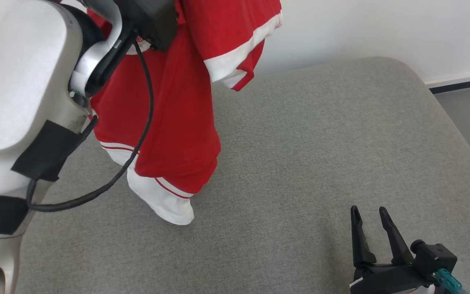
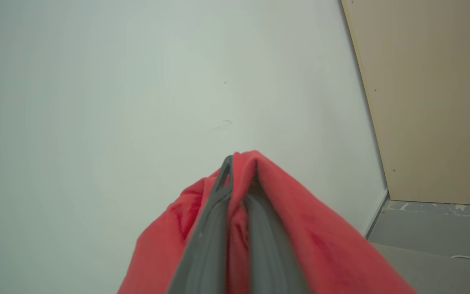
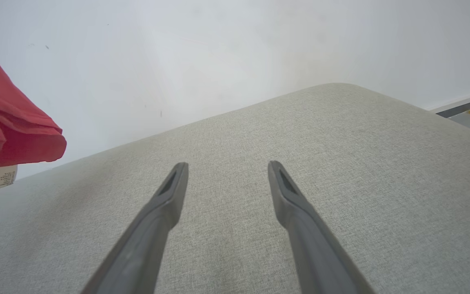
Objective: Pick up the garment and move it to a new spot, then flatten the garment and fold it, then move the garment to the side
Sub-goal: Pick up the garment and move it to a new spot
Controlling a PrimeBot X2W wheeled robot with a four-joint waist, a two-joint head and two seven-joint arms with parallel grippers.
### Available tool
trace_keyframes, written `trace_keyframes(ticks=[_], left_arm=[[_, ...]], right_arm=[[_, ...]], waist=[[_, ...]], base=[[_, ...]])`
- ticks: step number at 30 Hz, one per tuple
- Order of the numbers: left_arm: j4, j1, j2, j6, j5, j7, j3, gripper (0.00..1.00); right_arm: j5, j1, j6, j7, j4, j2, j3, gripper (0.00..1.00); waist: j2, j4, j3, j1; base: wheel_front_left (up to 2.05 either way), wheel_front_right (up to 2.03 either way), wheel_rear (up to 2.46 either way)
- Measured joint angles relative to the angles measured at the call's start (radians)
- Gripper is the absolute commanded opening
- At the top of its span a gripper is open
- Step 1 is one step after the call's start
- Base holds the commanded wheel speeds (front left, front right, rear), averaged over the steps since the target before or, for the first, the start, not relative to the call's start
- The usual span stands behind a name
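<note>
Red garment [image 1: 169,122] hanging long axis vertical over far-left part of grey cushion [image 1: 320,143], white hem nearly touching cushion. Left end effector [image 2: 241,171] clamping garment's top fold. Right end effector [image 1: 369,209] gaping empty over cushion's near-right corner, garment lying leftward and beyond it.

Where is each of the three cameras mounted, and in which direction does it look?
Head view: on the head, looking down at the grey cushion; shows left forearm and open right gripper.
Left wrist view: on the left wrist, facing the white wall; left gripper shut on the red garment.
Right wrist view: on the right wrist, looking across the cushion to the wall; right gripper open.
Shared: head and right wrist views both show garment, cushion, right gripper.
</note>
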Motion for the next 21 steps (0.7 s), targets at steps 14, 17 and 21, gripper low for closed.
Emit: trace_keyframes(ticks=[14,17,21], left_arm=[[0.027,0.061,-0.031,0.003,-0.041,-0.066,-0.055,0.0],[0.021,0.132,-0.042,0.012,-0.055,-0.085,-0.068,0.0],[0.005,0.249,-0.057,0.039,-0.075,-0.115,-0.085,0.0]], right_arm=[[0.0,-0.001,0.0,0.0,0.0,0.0,-0.001,1.0],[0.0,-0.002,0.0,0.0,0.0,0.0,0.002,1.0],[0.0,-0.002,0.0,0.0,-0.001,0.0,0.003,1.0]], waist=[[0.0,-0.009,0.021,0.0],[0.0,-0.008,0.024,0.0],[0.0,-0.01,0.03,0.0]], base=[[0.0,0.0,0.0],[0.0,0.0,0.0],[0.0,0.0,0.0]])
